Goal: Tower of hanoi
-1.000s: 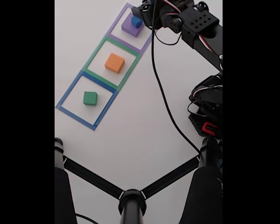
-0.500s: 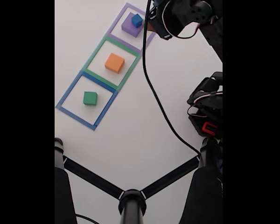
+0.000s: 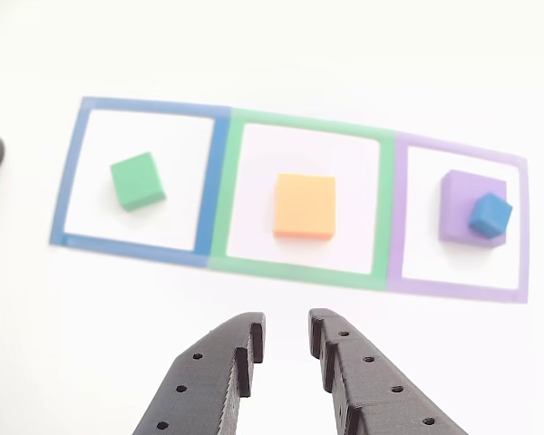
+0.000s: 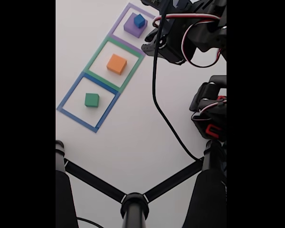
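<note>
matte blue cube (image 3: 490,215) sits askew atop flat purple block (image 3: 462,201).

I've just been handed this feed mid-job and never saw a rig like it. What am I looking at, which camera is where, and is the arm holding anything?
It is a small black tabletop arm ending in a two-finger pincer. The other view looks past the two fingers toward the table. The fixed view looks down from above, with the arm at the upper right. On the white table three taped squares sit in a row. The blue outline holds a green cube, the green outline an orange block, and the purple outline a flat purple block with a small blue cube on top. The pincer is slightly open and holds nothing.
</note>
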